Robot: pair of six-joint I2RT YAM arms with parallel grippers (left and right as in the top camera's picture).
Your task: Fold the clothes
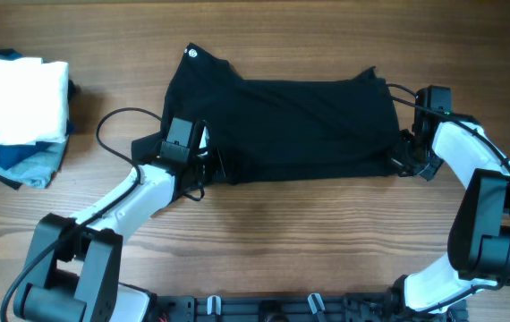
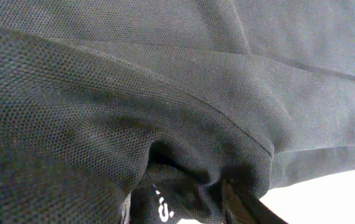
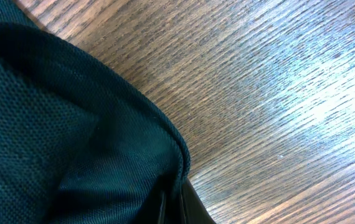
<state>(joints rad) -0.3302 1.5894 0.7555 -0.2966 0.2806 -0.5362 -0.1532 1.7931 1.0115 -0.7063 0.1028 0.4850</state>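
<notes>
The clothes [image 1: 300, 125], a single black garment, are laid flat across the middle of the wooden table [image 1: 309, 241]. They are spread into a rough rectangle, with one corner drawn out toward the far left. Each near corner is attended by one arm, presumably so that the near edge can be lifted and carried over as a fold. The left gripper [image 1: 199, 163] is still closing on bunched fabric at the near-left corner. The right gripper [image 1: 400, 163] is seen nipping a rolled hem at the near-right corner, beside bare wood. In the wrist views a fine mesh knit crossed by a stitched seam is shown. A small white round logo [image 1: 192, 52] is borne at the far-left corner.
</notes>
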